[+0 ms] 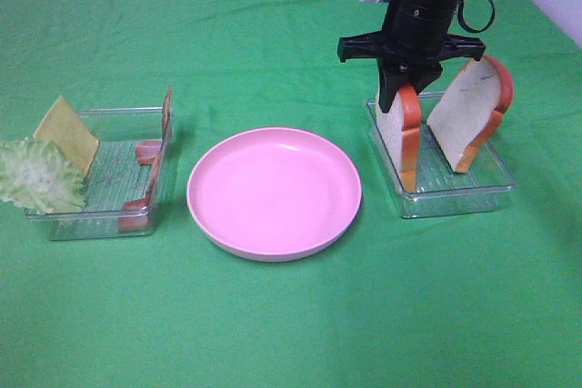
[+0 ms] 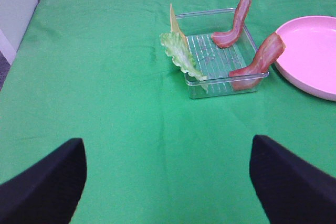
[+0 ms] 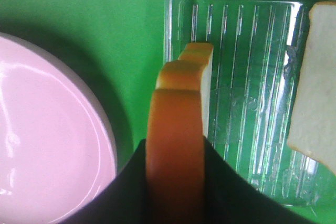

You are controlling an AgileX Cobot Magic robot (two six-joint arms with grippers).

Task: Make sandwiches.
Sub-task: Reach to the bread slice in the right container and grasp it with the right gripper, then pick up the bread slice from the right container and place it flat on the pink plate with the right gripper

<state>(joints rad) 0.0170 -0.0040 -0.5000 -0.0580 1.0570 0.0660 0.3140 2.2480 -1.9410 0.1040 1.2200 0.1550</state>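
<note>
Closest to the high camera is the green-cloth bench (image 1: 291, 343), then the round pink plate (image 1: 274, 193) dead centre. Over on the right, the right claw (image 1: 401, 97) is pinched tight on the top crust of a white toy bread slice with orange crust (image 1: 393, 138). That slice stands upright in the clear ribbed plastic tray (image 1: 455, 207), and a second toy bread slice (image 1: 464, 115) leans just beside it. On the other side, a second clear tray (image 1: 86, 224) holds the frilly green lettuce leaf (image 1: 36, 174), the yellow cheese square (image 1: 68, 134) and two pink-red bacon strips (image 1: 151, 148).

We'd lift straight up until the slice clears the tray wall, keep off the leaning neighbour, then carry it over and lay it flat mid-plate. We reckon a top-edge grip lets it swing, so go slow. We can't see the left arm in this shot at all.

Left wrist view: the left claw (image 2: 168, 182) is spread wide with nothing in it, over bare cloth and well short of the fillings tray. The cheese (image 2: 174, 22) is edge-on behind the lettuce (image 2: 181, 56), barely visible.

Right wrist view: black fingers (image 3: 220, 192) squeeze the crust from both sides. The slice's own top hides its bottom edge, so we can't tell if it's off the tray floor. The neighbour slice is cut off at the frame edge.
</note>
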